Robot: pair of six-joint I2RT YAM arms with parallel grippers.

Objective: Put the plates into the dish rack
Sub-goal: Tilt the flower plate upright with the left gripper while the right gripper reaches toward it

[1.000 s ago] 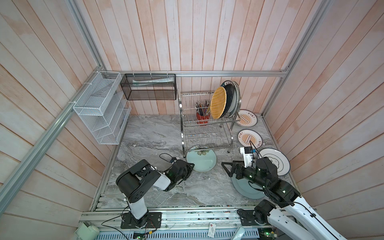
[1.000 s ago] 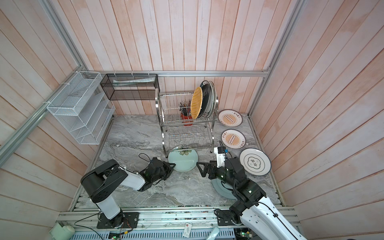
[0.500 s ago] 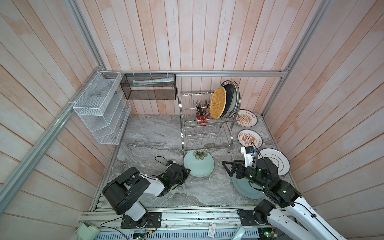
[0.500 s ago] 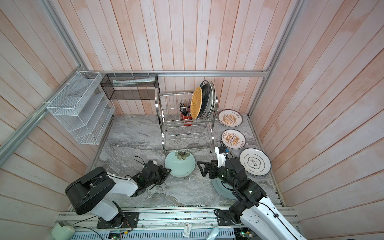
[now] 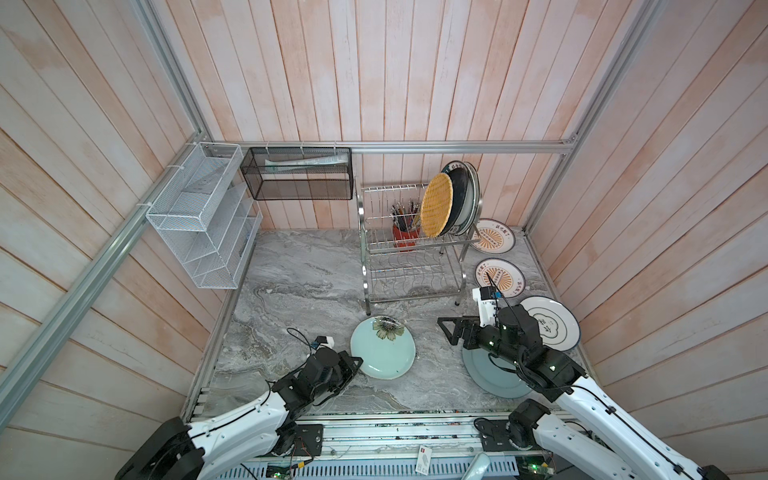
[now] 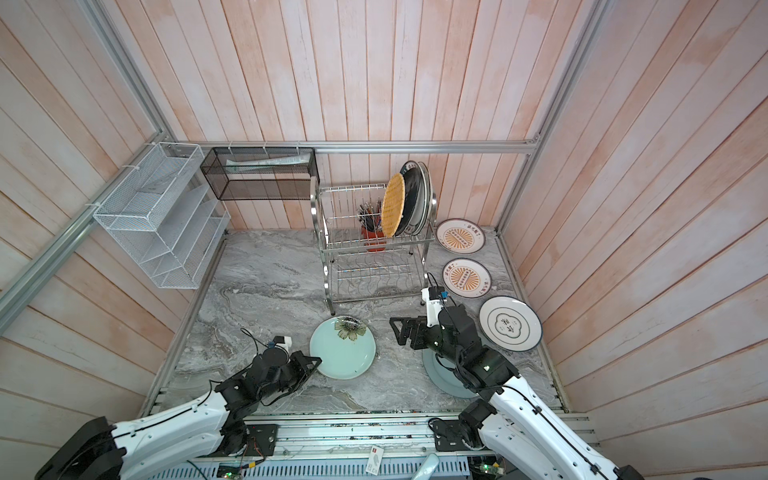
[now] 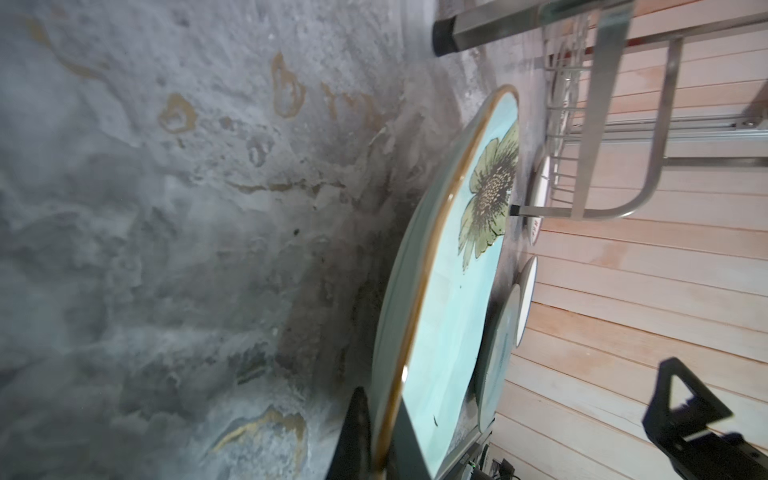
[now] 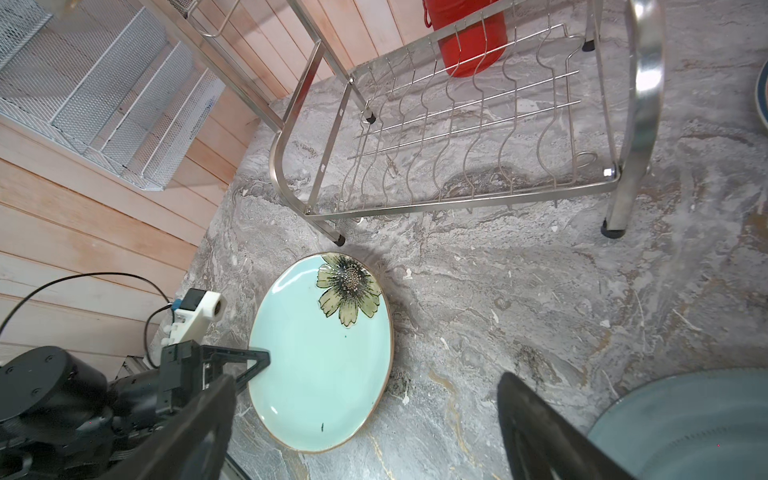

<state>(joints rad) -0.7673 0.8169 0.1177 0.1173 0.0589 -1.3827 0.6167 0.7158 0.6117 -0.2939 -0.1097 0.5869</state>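
Clamping the near-left rim of the mint flowered plate (image 5: pixel 384 353), the left pincer (image 5: pixel 357 363) has its jaws drawn narrow on that edge. In the left wrist view the brown-lined rim passes between the two fingers (image 7: pixel 356 432). The plate sits in front of the dish rack (image 5: pixel 409 257), its flower side toward the rack's front leg. It looks tilted with the held side higher, and I cannot tell whether the far edge touches the tabletop (image 5: pixel 299 291).

The right pincer (image 5: pixel 446 331) hangs to the right of this plate, jaws spread wide and holding nothing, above a grey-blue plate (image 5: pixel 494 378) that lies flat.

On the rack's upper tier a yellow woven plate (image 5: pixel 435 210) and a black plate (image 5: pixel 457 203) stand on edge beside the red cup (image 5: pixel 405 235). Two sunburst plates (image 5: pixel 492 236) (image 5: pixel 500 277) and an emblem plate (image 5: pixel 548 328) lie flat to the right of the rack.
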